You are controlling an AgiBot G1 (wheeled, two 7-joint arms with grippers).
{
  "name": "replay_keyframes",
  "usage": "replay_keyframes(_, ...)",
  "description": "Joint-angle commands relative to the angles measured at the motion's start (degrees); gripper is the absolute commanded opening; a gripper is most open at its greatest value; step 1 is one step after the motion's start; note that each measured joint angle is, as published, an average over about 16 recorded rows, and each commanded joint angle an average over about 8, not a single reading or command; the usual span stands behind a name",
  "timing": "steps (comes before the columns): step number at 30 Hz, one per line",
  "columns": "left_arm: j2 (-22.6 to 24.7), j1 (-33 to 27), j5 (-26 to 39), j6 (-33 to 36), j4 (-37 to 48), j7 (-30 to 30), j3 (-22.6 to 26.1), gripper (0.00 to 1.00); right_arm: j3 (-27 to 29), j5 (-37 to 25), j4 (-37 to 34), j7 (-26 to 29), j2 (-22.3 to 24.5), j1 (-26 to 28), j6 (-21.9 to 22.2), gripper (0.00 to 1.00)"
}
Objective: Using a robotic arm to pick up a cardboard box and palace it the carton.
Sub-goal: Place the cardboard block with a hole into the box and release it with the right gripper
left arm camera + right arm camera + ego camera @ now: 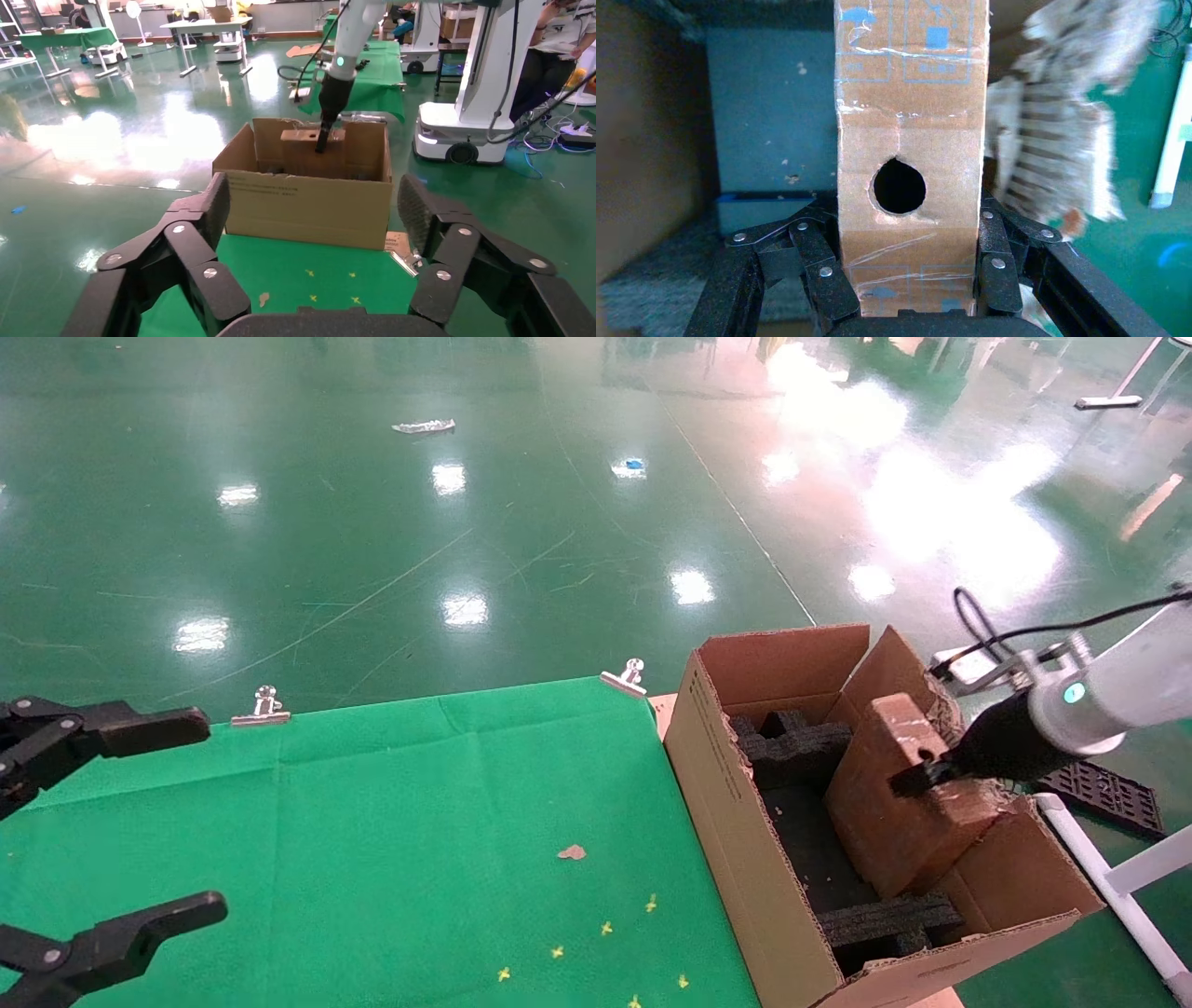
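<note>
I am holding the cardboard box [899, 794] in my right hand [917, 777], clenched across its narrow holed face, with the box tilting inside the carton [745, 822], its long axis running down toward the black foam inserts [792, 747]. The box is hanging tilted beyond the fingers [824, 270], so lowering looks next. My left hand [102, 831] is idling, spread wide, over the green worktop [391, 822].

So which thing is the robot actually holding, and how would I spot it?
Find the big tan carton at the right edge of the green table. Standing on edge inside it, gripped by the right pincer, is the small reddish-brown cardboard box. Unlike the black foam inserts around it, it has a round hole in its narrow face.
</note>
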Motion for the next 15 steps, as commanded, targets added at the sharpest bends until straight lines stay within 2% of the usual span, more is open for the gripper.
replay_keyframes(1, 0.0, 0.0, 0.0, 0.0, 0.0, 0.0, 0.0, 1.00, 0.5, 1.0, -1.1, -0.9, -0.9, -2.2, 1.4, 0.00)
replay_keyframes(9, 0.0, 0.0, 0.0, 0.0, 0.0, 0.0, 0.0, 1.00, 2.4, 4.0, -3.7, -4.6, -2.6, -7.2, 5.4, 0.00)
replay_keyframes(15, 0.0, 0.0, 0.0, 0.0, 0.0, 0.0, 0.1, 1.00, 2.1, 3.5, -5.3, -6.3, -3.8, -7.9, 6.3, 0.74)
